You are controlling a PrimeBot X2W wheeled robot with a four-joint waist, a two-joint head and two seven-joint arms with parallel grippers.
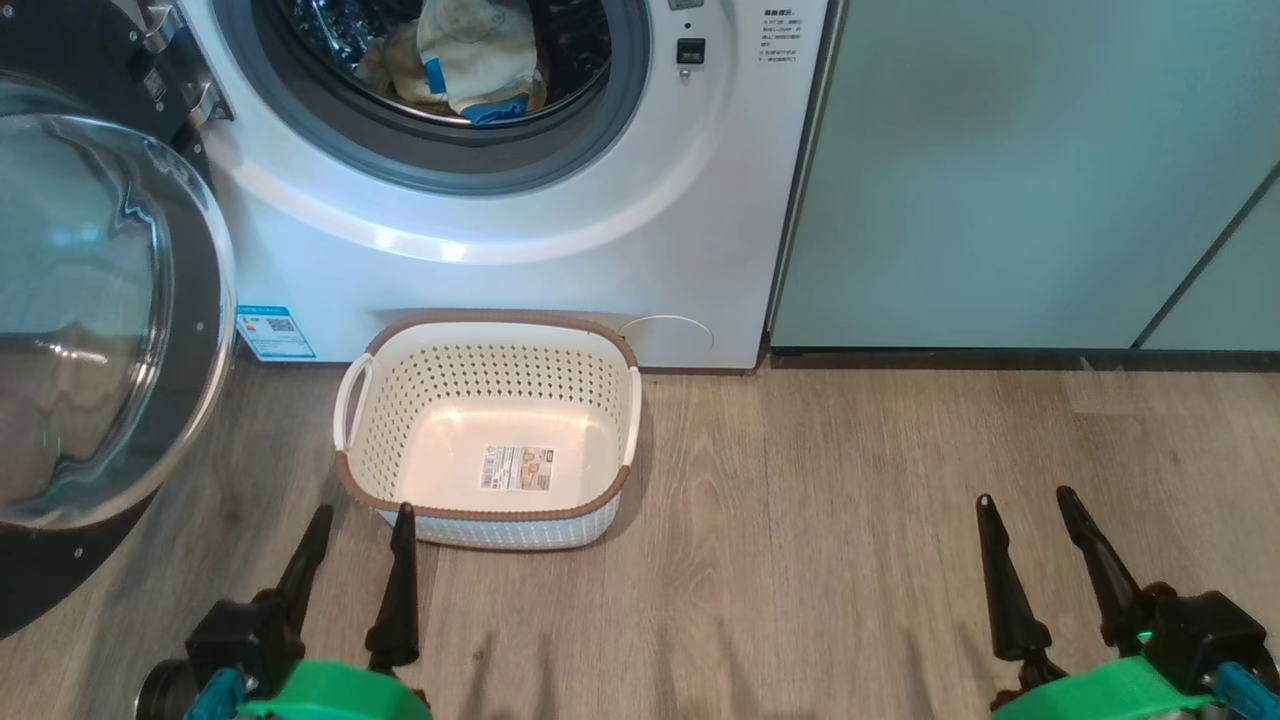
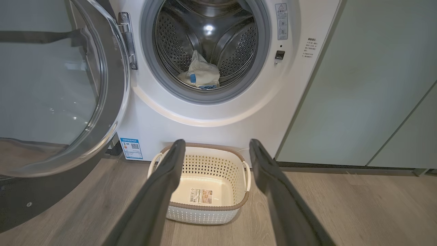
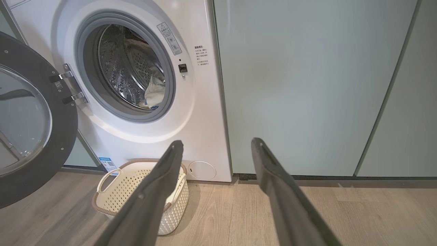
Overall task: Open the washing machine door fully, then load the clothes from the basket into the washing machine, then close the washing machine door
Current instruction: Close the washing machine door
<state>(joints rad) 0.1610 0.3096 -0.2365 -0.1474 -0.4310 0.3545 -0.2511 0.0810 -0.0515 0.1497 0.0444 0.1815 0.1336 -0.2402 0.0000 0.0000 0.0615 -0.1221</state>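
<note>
Since the left gripper (image 1: 362, 512) and the right gripper (image 1: 1025, 497) both stand spread wide with nothing between them, we read this as the gap between loading and closing.

Left one hovers high over the floor (image 1: 800, 560), tips well back from the near rim of the basket (image 1: 500, 317). Right one hangs well apart, in front of the green cabinets (image 1: 1000, 170).

Basket sits on the floor against the base of the washer (image 1: 500, 260), below the opening. It's empty: bare bottom, just a label (image 1: 515, 467).

Clothes (image 1: 470, 60) lie in the drum (image 2: 211, 37): cream bundle, blue trim, low and near the front, close behind the grey seal (image 1: 600, 140).

Status as we judge it:
- door opened: done
- loading: done, as far as we see
- door closed: not yet

Door (image 1: 100, 330) is swung wide to the left on its metal hinge (image 3: 68, 89). Glossy black ring, bulging clear glass bowl, nothing in its swing path that we can see.

One risk: the cloth sits near the seal and could catch when we shut it.
</note>
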